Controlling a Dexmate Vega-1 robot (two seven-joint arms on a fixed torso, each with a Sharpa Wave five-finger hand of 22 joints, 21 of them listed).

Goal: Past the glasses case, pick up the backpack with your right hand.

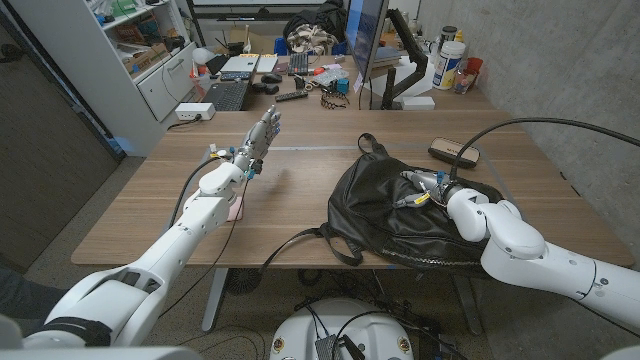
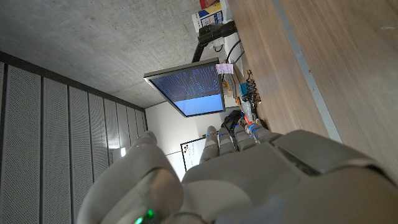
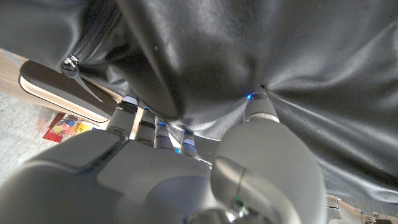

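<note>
- Backpack [image 1: 400, 205]: black leather, slumped on the wooden table [image 1: 300, 190], right of centre; dark oblong glasses case [image 1: 455, 152] just beyond it.
- Right hand [image 1: 425, 190] sits on the backpack; right wrist view shows fingers [image 3: 261, 109] and thumb pinching a fold of leather.
- Left hand [image 1: 258, 138] raised over the table's left half, fingers straight and close together, holding nothing.

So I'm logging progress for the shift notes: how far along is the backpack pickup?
Done: the right hand has reached the black leather backpack, with the glasses case just beyond it. In hand: the right wrist view shows its fingers pressing into bunched leather, so a grasp is forming. Left: the lift; the backpack lies on the table. The left hand hovers open, uninvolved.
</note>
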